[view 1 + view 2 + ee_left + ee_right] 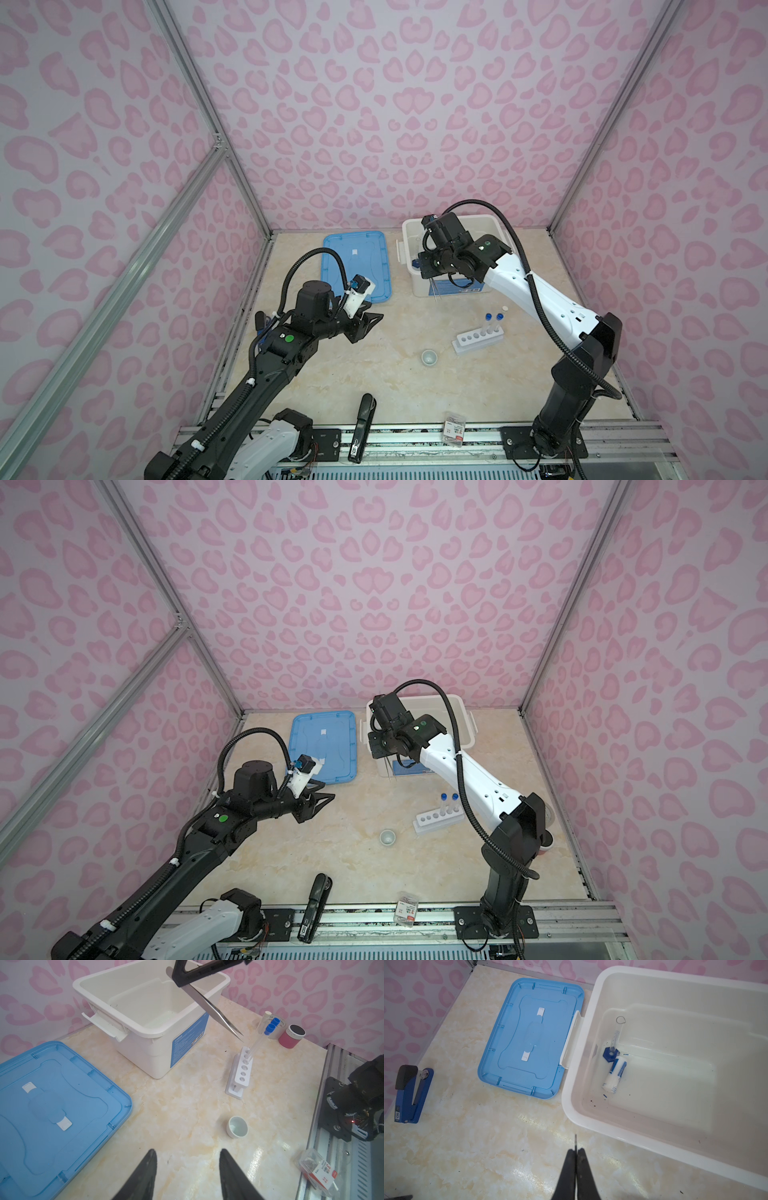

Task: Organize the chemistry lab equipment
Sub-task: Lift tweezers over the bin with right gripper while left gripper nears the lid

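Observation:
My right gripper point(576, 1150) is shut on the metal tweezers point(218, 1012), whose tips hang down over the table just outside the white bin's point(571, 1105) near wall. Inside the bin lie a blue-based small cylinder point(613, 1043) and a white blue-labelled bottle point(614, 1074). The six-hole white rack point(469, 343) stands on the table holding clear tubes with blue caps point(270, 1027). A tiny white cup point(429, 357) sits in front of the rack. My left gripper point(188, 1152) hovers open and empty near the blue lid point(357, 266).
A black stapler point(363, 424) and a small staple box point(454, 428) lie at the table's front edge. A blue stapler point(411, 1095) sits by the left wall. A red jar point(292, 1035) stands behind the rack near the right wall.

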`<action>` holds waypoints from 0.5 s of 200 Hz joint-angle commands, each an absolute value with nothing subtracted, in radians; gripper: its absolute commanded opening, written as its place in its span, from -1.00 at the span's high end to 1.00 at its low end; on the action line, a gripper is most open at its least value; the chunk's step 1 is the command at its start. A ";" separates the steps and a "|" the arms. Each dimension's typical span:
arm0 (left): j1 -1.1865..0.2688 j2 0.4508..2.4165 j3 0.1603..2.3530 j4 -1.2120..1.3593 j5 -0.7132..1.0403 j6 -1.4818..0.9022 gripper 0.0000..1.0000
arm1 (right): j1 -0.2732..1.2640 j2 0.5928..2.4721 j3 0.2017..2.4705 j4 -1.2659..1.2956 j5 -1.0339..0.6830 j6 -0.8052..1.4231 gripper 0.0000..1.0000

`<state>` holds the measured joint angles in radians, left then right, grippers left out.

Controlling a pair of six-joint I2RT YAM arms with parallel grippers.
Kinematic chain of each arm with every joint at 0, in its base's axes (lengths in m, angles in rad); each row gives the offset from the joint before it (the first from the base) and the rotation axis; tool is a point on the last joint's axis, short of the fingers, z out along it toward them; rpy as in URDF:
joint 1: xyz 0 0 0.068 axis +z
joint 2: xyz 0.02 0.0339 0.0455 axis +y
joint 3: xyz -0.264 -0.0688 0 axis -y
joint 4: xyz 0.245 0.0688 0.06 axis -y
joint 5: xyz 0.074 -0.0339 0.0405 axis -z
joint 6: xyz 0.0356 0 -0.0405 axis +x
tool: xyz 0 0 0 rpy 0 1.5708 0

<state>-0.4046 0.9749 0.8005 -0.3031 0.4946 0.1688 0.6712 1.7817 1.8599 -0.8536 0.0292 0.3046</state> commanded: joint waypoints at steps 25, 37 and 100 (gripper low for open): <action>-0.417 1.038 0.855 -0.218 0.528 0.191 -0.02 | 0.611 1.825 1.958 -0.879 0.061 0.268 1.00; -0.423 1.062 0.873 -0.200 0.538 0.194 -0.02 | 0.589 1.846 1.994 -0.887 0.055 0.261 1.00; -0.450 1.216 1.010 -0.153 0.621 0.243 -0.02 | 0.478 1.973 2.154 -0.844 0.021 0.255 1.00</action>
<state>-0.4408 1.1709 0.9600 -0.2085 0.5629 0.2138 0.5018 1.9423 2.1300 -0.8837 0.0467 0.2581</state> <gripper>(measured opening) 0.507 0.049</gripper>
